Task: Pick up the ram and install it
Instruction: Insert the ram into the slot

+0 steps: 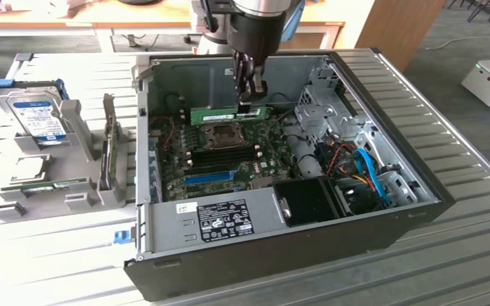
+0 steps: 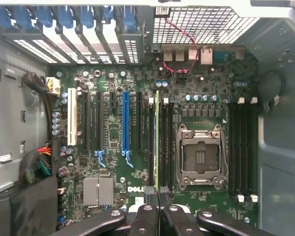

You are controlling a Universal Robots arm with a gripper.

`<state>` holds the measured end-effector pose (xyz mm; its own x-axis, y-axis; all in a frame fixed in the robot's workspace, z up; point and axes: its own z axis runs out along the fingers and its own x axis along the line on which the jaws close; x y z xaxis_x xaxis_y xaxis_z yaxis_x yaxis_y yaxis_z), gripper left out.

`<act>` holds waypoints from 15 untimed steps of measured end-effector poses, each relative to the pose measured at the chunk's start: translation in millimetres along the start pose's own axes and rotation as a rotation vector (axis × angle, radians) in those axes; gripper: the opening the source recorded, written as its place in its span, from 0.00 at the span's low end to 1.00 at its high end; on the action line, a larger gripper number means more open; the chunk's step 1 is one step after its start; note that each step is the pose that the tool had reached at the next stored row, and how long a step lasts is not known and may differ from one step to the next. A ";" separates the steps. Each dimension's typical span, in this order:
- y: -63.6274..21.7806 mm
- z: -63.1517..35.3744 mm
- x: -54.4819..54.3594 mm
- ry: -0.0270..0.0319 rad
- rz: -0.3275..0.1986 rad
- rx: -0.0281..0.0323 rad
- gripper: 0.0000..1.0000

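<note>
We see the gripper [image 1: 249,106] pinching the ram [image 1: 215,115], a long thin green stick with a pale label, partly hidden.

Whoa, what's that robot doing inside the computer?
The robot arm's gripper is pinching the ram, a thin green stick, inside the open computer case. It holds the stick level over the motherboard, lined up with the black slots beside the empty processor socket. It's not pushed in yet.

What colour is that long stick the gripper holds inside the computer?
Green. The ram, held in the gripper, shows best in the exterior view.
</note>
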<state>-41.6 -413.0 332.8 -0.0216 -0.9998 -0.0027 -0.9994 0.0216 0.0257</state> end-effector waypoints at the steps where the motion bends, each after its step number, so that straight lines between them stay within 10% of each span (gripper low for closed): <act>1: -0.1 1.9 0.0 -0.0002 0.000 0.0001 0.12; 15: -0.7 27.2 0.1 0.0000 0.000 0.0000 0.12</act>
<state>-41.6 -413.0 305.6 -0.0216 -0.9998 -0.0028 -0.9994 0.0216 0.0256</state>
